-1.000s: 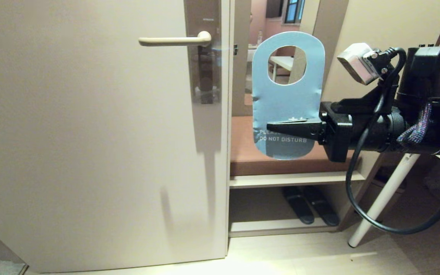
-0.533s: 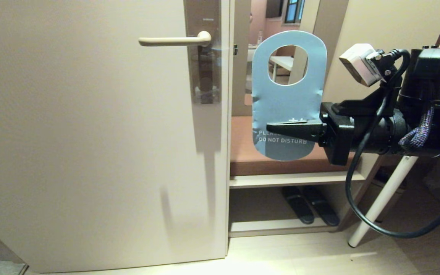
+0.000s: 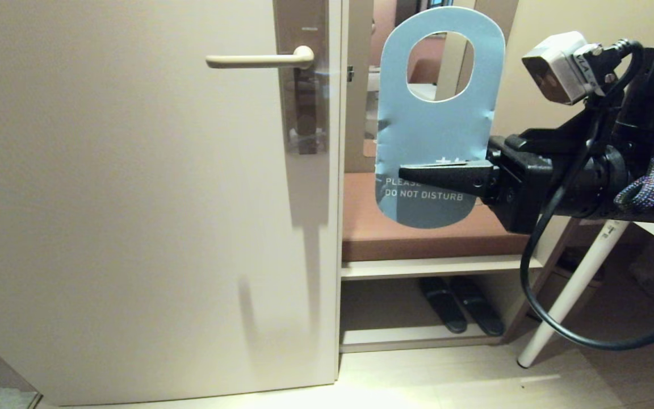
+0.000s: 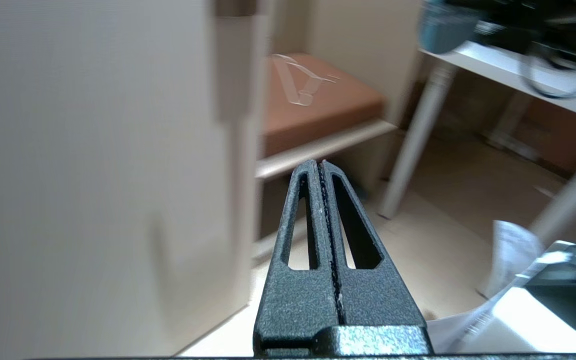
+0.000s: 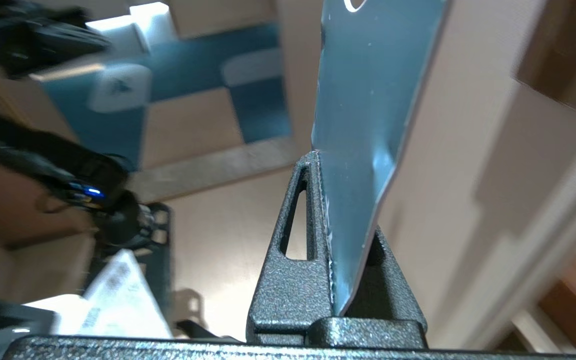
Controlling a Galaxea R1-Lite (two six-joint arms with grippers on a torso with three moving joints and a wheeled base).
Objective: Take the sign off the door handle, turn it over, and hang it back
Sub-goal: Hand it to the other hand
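The right hand [image 3: 403, 174] reaches in level from the right of the head view and is clenched on the sign [image 3: 435, 133], pinching its lower half just above the white words "PLEASE DO NOT DISTURB". The sign stands upright in the air with its blue face toward the head camera and its round hole at the top. It is off the door handle [image 3: 259, 59] and well to the right of it, in front of the gap past the door's edge. In the right wrist view the blue card [image 5: 368, 125] runs up from between the two dark fingers [image 5: 293, 235], which press against it from either side.

The door handle is a slim cream lever, lying horizontal on a tall grey-brown backplate [image 3: 301, 74] near the right edge of the pale door [image 3: 134, 199]. Nothing hangs on it.

The left hand [image 4: 322, 167] shows in its own wrist view, low beside the door (the picture there is blurred). Its two fingers lie flat together with no gap, and they grasp nothing.

Right of the door stands a low bench with a brown cushioned seat [image 3: 418, 241]. On the shelf under it lies a pair of dark slippers [image 3: 460, 304]. A white slanted leg [image 3: 571, 295] crosses the floor at the right, and a black cable [image 3: 543, 227] loops down from the right arm.
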